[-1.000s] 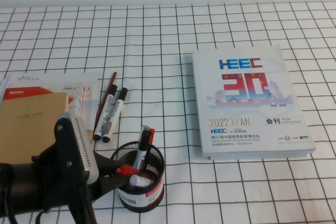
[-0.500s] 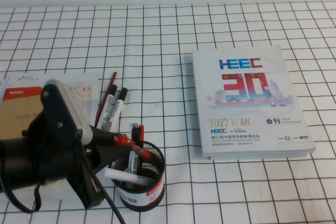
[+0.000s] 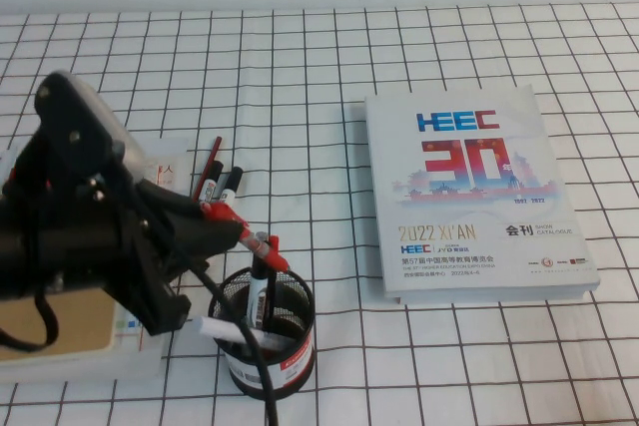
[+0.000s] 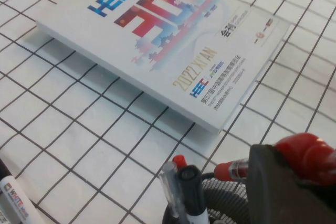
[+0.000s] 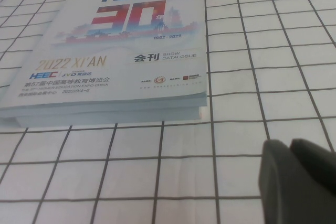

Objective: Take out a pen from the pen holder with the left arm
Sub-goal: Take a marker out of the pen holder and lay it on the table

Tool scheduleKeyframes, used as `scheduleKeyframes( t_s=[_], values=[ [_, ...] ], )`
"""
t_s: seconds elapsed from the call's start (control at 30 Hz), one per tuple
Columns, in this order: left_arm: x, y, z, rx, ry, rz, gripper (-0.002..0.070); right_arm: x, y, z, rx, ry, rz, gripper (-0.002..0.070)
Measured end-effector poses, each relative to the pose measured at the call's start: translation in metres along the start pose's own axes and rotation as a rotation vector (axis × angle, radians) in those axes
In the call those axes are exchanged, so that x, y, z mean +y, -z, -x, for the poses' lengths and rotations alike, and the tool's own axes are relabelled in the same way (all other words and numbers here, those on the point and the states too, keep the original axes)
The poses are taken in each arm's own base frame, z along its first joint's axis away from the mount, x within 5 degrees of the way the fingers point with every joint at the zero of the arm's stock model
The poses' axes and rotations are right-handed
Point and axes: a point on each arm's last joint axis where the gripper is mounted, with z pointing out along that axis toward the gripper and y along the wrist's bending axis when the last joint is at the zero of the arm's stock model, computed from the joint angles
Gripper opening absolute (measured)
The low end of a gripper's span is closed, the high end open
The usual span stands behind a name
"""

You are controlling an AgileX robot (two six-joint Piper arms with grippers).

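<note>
We are reading the cover of the white show catalogue (image 3: 469, 187) lying on the table (image 3: 300, 67): "HEEC" in blue, a big red "30" with "1992 · 2022" beside it, "2022 XI'AN" in gold, a smaller "HEEC" logo, "会刊 SHOW CATALOGUE", and the line "第57届中国高等教育博览会". In the left wrist view we are also making out "WHITE" on a marker (image 4: 16, 203).

The checked table (image 3: 329, 57) is carrying a thick book (image 3: 469, 197) lying flat at three o'clock, a mesh pen cup (image 3: 290, 366) standing at seven, and loose markers (image 3: 232, 185) and papers (image 3: 170, 162) lying at nine.
</note>
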Motion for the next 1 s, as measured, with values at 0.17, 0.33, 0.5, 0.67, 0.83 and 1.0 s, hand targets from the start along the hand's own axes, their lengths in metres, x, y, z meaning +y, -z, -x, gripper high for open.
scheduleKeyframes(
  t_s=[0.17,0.33,0.5,0.67,0.83,1.0],
  values=[
    [-0.001,0.015,0.028,-0.047,0.037,-0.004,0.0074,0.0,0.0,0.0,0.0,0.0,0.0,-0.0015],
    [0.002,0.035,0.059,-0.08,0.091,0.038,0.0074,0.0,0.0,0.0,0.0,0.0,0.0,-0.0015],
    [0.006,0.051,0.078,-0.064,0.085,0.111,0.0074,0.0,0.0,0.0,0.0,0.0,0.0,-0.0015],
    [0.007,0.057,0.085,-0.062,0.077,0.138,0.0074,0.0,0.0,0.0,0.0,0.0,0.0,-0.0015],
    [0.008,0.057,0.084,-0.052,0.085,0.146,0.0074,0.0,0.0,0.0,0.0,0.0,0.0,-0.0015],
    [0.016,0.061,0.08,0.012,0.151,0.271,0.0074,0.0,0.0,0.0,0.0,0.0,0.0,-0.0015]
  ],
)
